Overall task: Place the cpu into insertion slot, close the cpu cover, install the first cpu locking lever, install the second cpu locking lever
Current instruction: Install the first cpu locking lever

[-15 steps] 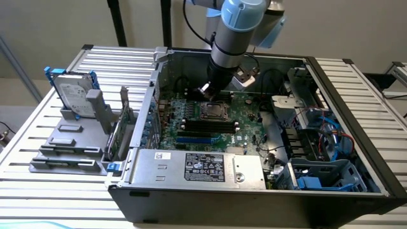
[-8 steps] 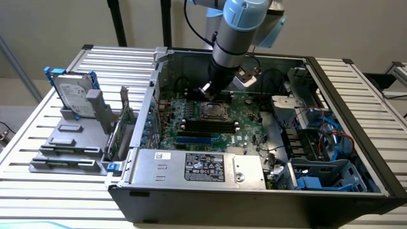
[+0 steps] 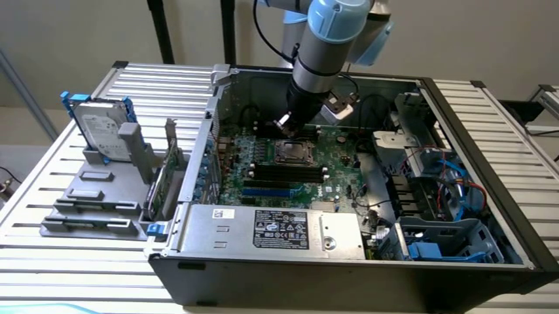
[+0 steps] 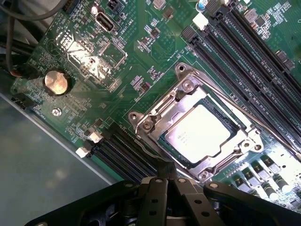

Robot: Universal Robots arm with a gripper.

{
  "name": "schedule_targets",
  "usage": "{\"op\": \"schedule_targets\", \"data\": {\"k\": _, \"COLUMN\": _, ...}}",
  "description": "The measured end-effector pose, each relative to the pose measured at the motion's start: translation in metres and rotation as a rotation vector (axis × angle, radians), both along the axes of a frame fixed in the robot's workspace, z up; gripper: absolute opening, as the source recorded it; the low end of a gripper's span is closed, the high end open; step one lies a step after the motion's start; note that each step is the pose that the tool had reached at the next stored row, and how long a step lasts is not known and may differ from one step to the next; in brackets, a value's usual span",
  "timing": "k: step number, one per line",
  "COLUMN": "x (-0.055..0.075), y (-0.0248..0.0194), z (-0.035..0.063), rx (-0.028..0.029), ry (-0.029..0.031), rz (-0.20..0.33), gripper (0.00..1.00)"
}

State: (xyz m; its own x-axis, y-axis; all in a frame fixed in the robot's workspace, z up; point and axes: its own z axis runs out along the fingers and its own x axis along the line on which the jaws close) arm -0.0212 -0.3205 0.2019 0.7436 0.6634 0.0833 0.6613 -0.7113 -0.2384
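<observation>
The cpu, a pale silvery square chip, lies in the insertion slot on the green motherboard. The cpu cover, a silvery metal frame, lies flat around the chip, whose face shows through its window. My gripper is shut, with nothing visibly held, and its joined fingertips sit right at one edge of the socket frame. In the exterior view the gripper hangs inside the open computer case, just above the far side of the insertion slot.
Long black memory slots run beside the socket, with more of them on its other side. A coin battery sits on the board. A grey power-supply box lies at the case front, cables and drive cages at the exterior view's right.
</observation>
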Motion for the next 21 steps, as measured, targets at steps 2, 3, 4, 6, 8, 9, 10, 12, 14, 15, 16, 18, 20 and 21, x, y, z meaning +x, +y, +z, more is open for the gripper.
{"op": "schedule_targets", "data": {"k": 2, "x": 0.0, "y": 0.0, "z": 0.0, "rx": -0.0001, "ry": 0.0, "rz": 0.0, "gripper": 0.11}}
{"op": "schedule_targets", "data": {"k": 3, "x": 0.0, "y": 0.0, "z": 0.0, "rx": 0.0, "ry": 0.0, "rz": 0.0, "gripper": 0.11}}
{"op": "schedule_targets", "data": {"k": 4, "x": 0.0, "y": 0.0, "z": 0.0, "rx": -0.0001, "ry": 0.0, "rz": 0.0, "gripper": 0.11}}
{"op": "schedule_targets", "data": {"k": 6, "x": -0.0001, "y": 0.0004, "z": 0.0, "rx": -0.0002, "ry": 0.0001, "rz": 0.0, "gripper": 0.11}}
{"op": "schedule_targets", "data": {"k": 8, "x": -0.0002, "y": 0.001, "z": 0.0001, "rx": -0.0002, "ry": 0.0001, "rz": 0.0, "gripper": 0.11}}
{"op": "schedule_targets", "data": {"k": 9, "x": -0.0003, "y": 0.0012, "z": 0.0001, "rx": -0.0002, "ry": 0.0001, "rz": 0.0, "gripper": 0.11}}
{"op": "schedule_targets", "data": {"k": 10, "x": -0.0004, "y": 0.0015, "z": 0.0, "rx": -0.0002, "ry": 0.0001, "rz": 0.0, "gripper": 0.11}}
{"op": "schedule_targets", "data": {"k": 12, "x": -0.0007, "y": 0.0024, "z": 0.0001, "rx": -0.0002, "ry": 0.0001, "rz": 0.0, "gripper": 0.11}}
{"op": "schedule_targets", "data": {"k": 14, "x": -0.0011, "y": 0.0035, "z": 0.0, "rx": 0.0, "ry": 0.0, "rz": 0.0, "gripper": 0.11}}
{"op": "schedule_targets", "data": {"k": 15, "x": -0.0012, "y": 0.0041, "z": 0.0, "rx": 0.0003, "ry": 0.0, "rz": 0.0, "gripper": 0.11}}
{"op": "schedule_targets", "data": {"k": 16, "x": -0.0014, "y": 0.0045, "z": 0.0, "rx": 0.0002, "ry": -0.0001, "rz": 0.0, "gripper": 0.11}}
{"op": "schedule_targets", "data": {"k": 18, "x": -0.0015, "y": 0.0046, "z": 0.0, "rx": -0.0001, "ry": 0.0001, "rz": 0.0, "gripper": 0.11}}
{"op": "schedule_targets", "data": {"k": 20, "x": -0.0015, "y": 0.0046, "z": 0.0, "rx": 0.0, "ry": 0.0, "rz": 0.0, "gripper": 0.11}}
{"op": "schedule_targets", "data": {"k": 21, "x": -0.0015, "y": 0.0046, "z": 0.0, "rx": -0.0001, "ry": 0.0001, "rz": 0.0, "gripper": 0.11}}
